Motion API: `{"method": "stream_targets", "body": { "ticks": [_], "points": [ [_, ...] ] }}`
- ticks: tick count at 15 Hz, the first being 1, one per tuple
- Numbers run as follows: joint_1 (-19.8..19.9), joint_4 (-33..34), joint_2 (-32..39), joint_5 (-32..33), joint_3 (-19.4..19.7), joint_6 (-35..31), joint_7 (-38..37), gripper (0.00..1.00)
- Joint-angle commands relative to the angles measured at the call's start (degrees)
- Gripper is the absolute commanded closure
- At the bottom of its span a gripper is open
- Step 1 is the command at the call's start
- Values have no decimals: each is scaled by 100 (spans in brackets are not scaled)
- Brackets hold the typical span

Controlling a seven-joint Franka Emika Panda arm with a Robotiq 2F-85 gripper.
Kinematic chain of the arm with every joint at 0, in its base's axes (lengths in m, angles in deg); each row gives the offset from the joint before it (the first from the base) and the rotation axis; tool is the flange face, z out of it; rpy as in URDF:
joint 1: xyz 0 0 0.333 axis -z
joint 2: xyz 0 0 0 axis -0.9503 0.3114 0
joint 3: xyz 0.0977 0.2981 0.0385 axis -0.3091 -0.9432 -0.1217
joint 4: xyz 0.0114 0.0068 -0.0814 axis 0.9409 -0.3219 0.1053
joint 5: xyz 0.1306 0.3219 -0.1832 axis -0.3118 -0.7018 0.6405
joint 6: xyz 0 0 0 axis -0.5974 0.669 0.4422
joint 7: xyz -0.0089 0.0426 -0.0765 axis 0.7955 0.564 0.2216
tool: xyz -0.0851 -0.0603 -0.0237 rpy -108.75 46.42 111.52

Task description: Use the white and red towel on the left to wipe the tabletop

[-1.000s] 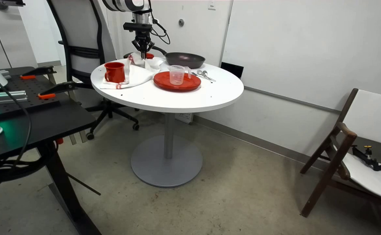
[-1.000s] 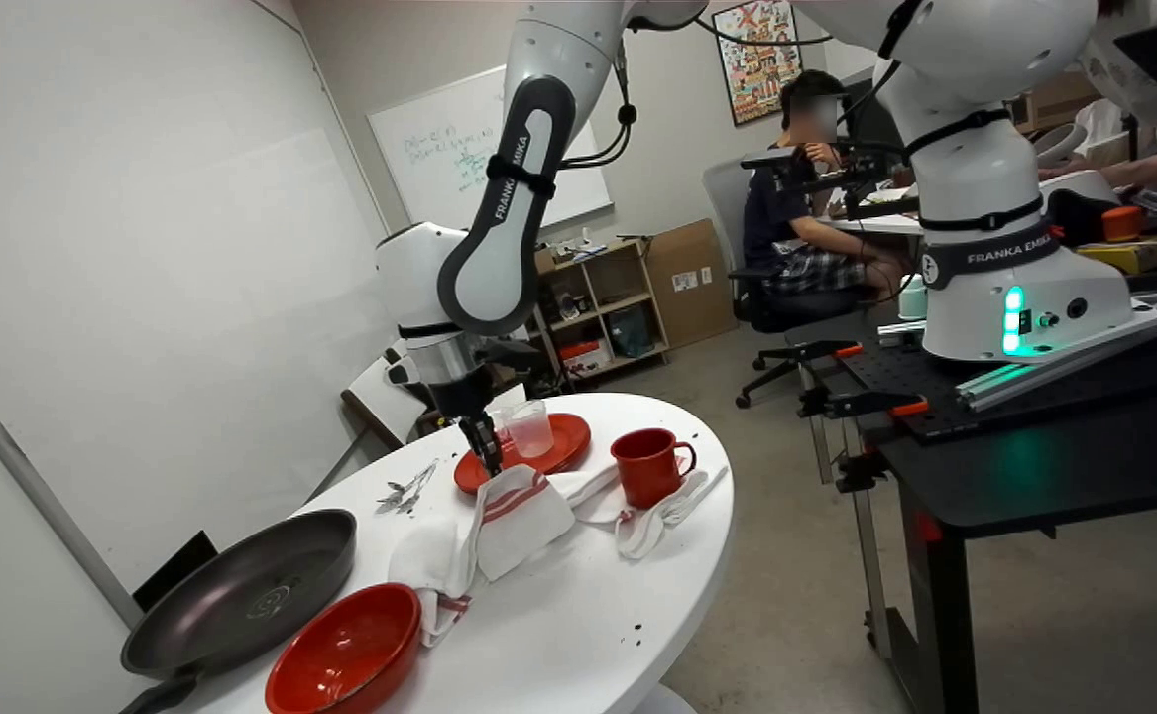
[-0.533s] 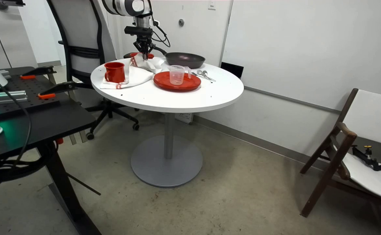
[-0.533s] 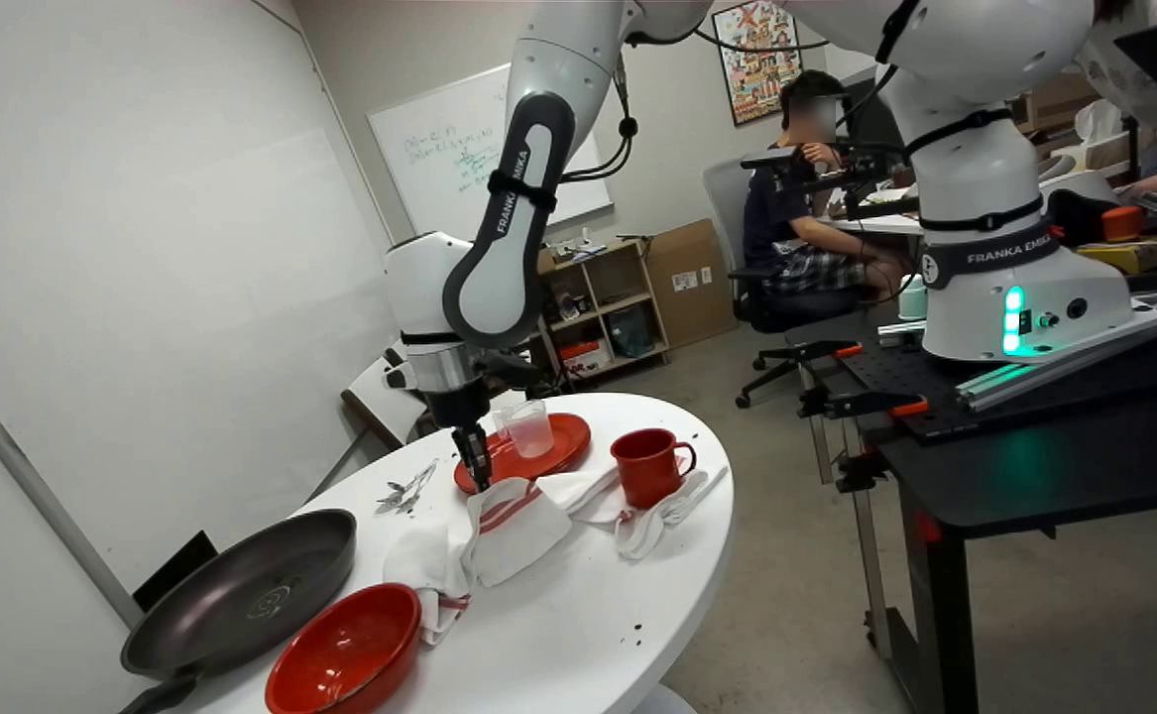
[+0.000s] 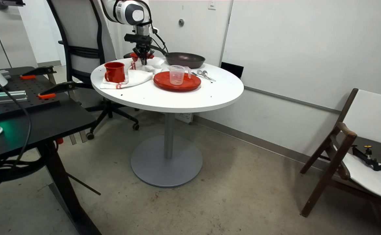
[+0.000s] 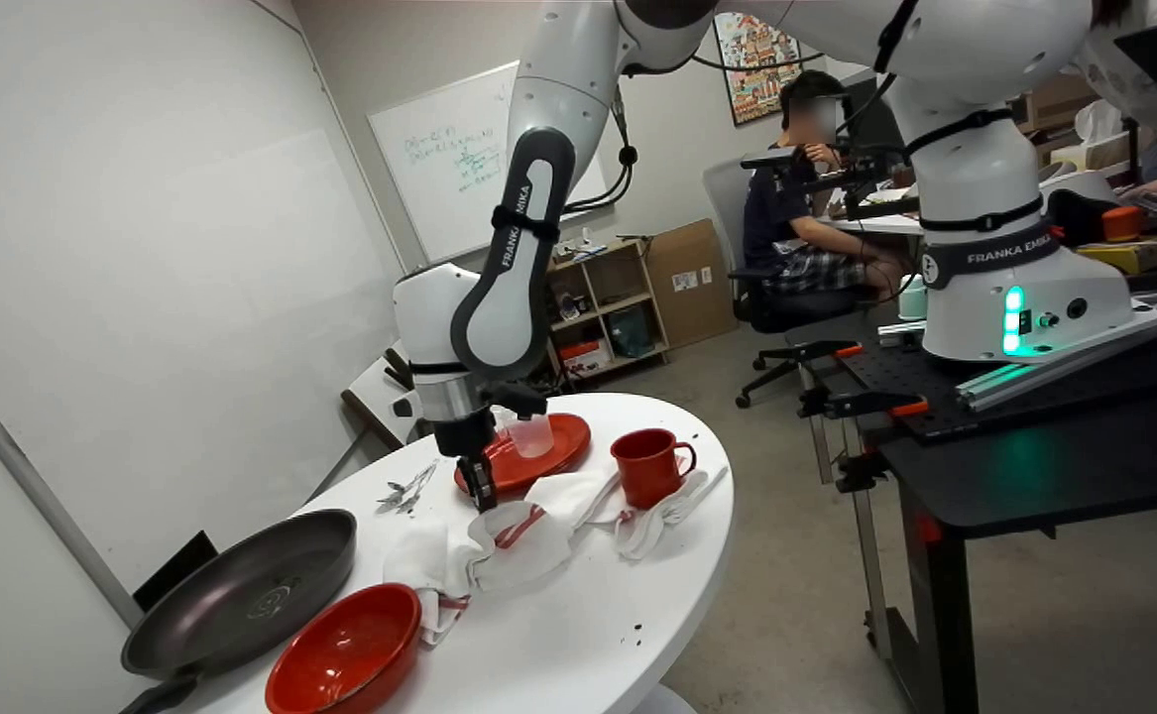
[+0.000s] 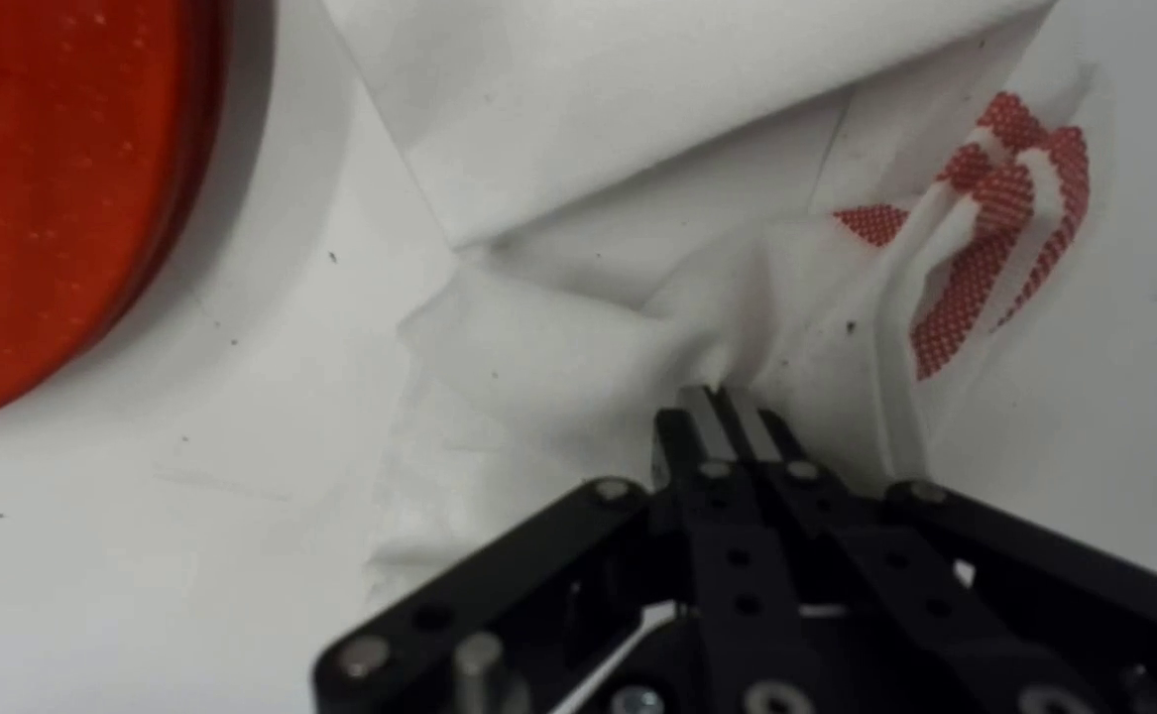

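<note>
The white towel with red stripes lies bunched on the round white tabletop. It shows in both exterior views and in the wrist view. My gripper points down with its fingertips close together and a towel fold pinched at the tips. In both exterior views the gripper is low over the table at the towel's edge, beside the red plates. The held part stands up slightly and the rest lies on the tabletop. Dark crumbs lie on the tabletop.
A red mug stands on another folded white cloth. Red plates hold a clear measuring cup. Cutlery, a dark pan and a red bowl also stand on the table.
My gripper has moved down toward the tabletop with the towel still pinched. The towel's raised part has sunk and crumpled lower.
</note>
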Motion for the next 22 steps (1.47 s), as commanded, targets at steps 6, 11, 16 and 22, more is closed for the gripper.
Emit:
{"method": "stream_targets", "body": {
  "ticks": [6,11,16,22],
  "points": [
    [11,428,411,-53,-61,72,47,100],
    [44,738,729,-110,-176,257,103,100],
    [49,522,639,-178,-232,416,31,100],
    [159,-132,385,-589,-522,762,-39,100]
  ]
}}
